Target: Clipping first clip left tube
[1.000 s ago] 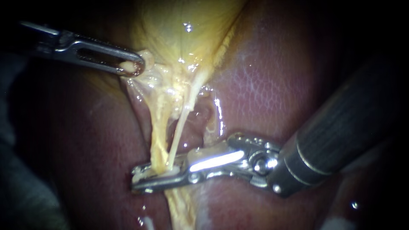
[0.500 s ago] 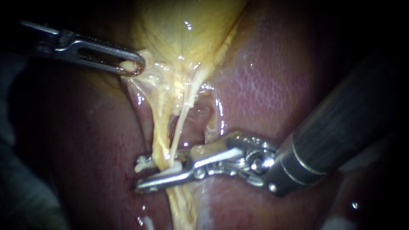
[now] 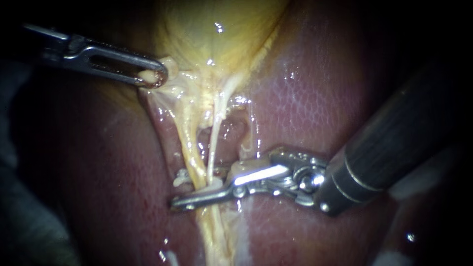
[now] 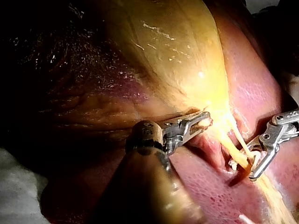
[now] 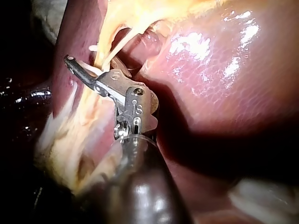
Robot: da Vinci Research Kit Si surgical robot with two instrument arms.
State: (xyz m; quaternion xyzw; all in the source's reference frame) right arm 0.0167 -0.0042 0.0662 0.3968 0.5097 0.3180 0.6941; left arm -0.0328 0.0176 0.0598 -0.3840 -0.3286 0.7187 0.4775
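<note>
Left tube (image 3: 189, 152) is the thicker yellow strand. It runs from the narrow end of the gallbladder (image 3: 217, 29) down over the liver (image 3: 305, 98), and a thin white tube (image 3: 213, 143) goes just beside it on the right. Low on the left tube sits the white clip (image 3: 215, 185), not yet pressed together as far as we can judge. It is carried by the right instrument (image 3: 180, 191), whose jaws stand a little apart, one leg of the clip against each jaw and the tissue between them. Higher up, the left instrument (image 3: 153, 76) has its jaws closed on a small fold at the edge of the gallbladder and holds both tubes stretched.

To do this step well, we think the clip must lie square across the left tube and take its whole width. The tips should come out free on the far side, with no liver caught in them. Only then should the jaws be squeezed, slowly, while the left instrument keeps the tension even. We would also check that the thin white tube is outside the clip.

This last thing is what we cannot make out: both strands seem to pass between the jaws. The far jaw goes behind the tubes, so only its tip shows. In the right wrist view the tubes hide part of it too. The lower end of the tubes is cut off, and the left shaft is lost in the dark.
</note>
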